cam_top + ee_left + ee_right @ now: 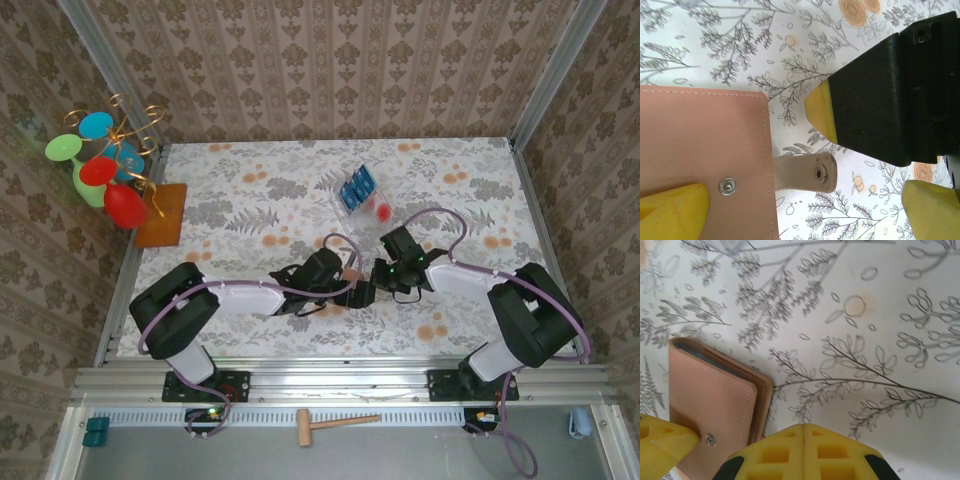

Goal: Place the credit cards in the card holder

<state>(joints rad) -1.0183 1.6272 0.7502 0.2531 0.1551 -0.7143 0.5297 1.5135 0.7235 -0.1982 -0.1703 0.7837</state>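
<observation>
1. Sitting in the clear plastic tray (335,190) toward the far middle of the tablecloth (250,200), the credit cards (357,186) form a tight bright-blue cluster. A red dot (382,210) shows at the tray's near-right part.
2. The card holder (715,400) lies flat and folded at the near middle of the tablecloth, well apart from the tray and between the two gripper tips.
3. The top view gives the layout: both arms reach inward and their tips nearly meet over the card holder, a small tan patch there.
4. The left wrist view shows the closure. A round metal snap stud (728,186) sits on the face, and a short strap tab (805,172) with its socket pokes past the edge, unfastened, onto the tablecloth.
5. The right wrist view shows the rounded fold and a greyish lining along the card holder's upper edge.
6. The left gripper (800,215) is released, its fingers spread wide. One yellow pad (675,210) is over the card holder beside the stud, the other beyond the strap tab; whether it touches, I cannot tell.
7. The right gripper (804,450) is clenched, its pads pressed together on nothing, just beside the card holder.
8. The card holder is smooth tan-pink leather-like material with pale stitching. The pads are yellow with square recesses. The tablecloth is white with grey sprigs and orange blossoms.
</observation>
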